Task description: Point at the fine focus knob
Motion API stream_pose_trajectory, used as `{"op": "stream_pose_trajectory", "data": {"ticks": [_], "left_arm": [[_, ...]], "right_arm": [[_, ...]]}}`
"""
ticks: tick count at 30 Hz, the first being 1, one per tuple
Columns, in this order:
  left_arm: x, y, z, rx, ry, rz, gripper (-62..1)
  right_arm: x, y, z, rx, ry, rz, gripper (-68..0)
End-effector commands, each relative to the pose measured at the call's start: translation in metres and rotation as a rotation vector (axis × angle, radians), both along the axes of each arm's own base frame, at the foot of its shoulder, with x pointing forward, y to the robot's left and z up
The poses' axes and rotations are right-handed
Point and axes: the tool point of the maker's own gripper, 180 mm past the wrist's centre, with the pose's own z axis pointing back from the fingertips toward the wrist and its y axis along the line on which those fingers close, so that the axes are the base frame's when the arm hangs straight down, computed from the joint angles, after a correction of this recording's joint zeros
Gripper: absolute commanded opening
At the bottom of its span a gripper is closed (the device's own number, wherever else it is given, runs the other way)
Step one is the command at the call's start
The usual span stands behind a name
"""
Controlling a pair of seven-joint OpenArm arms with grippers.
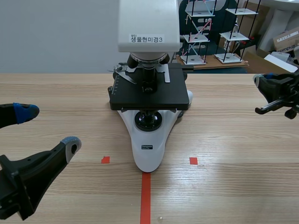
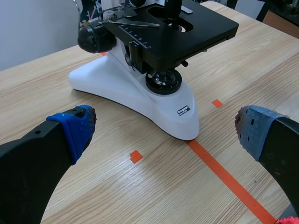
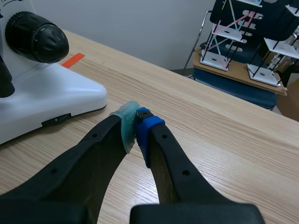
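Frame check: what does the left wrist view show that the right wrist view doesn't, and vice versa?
Only left wrist: the black stage, the lens under it, the long tape line, and open jaws. Only right wrist: jaws shut on nothing, and a clear view of the shelf racks beyond the table. Both: the microscope's white base, a black focus knob, the wooden table.

The microscope point(image 1: 148, 116) stands mid-table point(image 1: 233, 140), its base end nearest, meeting the tape line point(image 1: 145, 196). The left gripper point(image 1: 49, 128) sits near-left of it, well apart. The right gripper point(image 1: 261, 86) is off to the right, about level with the stage point(image 1: 148, 95). A focus knob point(image 3: 36, 37) juts from the microscope's right side, seemingly behind the stage. Racks point(image 1: 198, 32) stand beyond the table's far edge.
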Motion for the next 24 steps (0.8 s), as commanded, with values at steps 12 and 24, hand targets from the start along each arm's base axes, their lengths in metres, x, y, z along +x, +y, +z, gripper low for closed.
{"op": "stream_pose_trajectory", "data": {"ticks": [12,24], "left_arm": [[0.0,-0.004,0.008,-0.024,-0.017,-0.006,1.4],[0.0,-0.004,0.008,-0.025,-0.017,-0.006,1.4]], "right_arm": [[0.038,0.015,0.029,-0.005,-0.084,0.054,-66.5],[0.048,0.039,0.017,-0.037,-0.041,0.121,-66.5]]}}
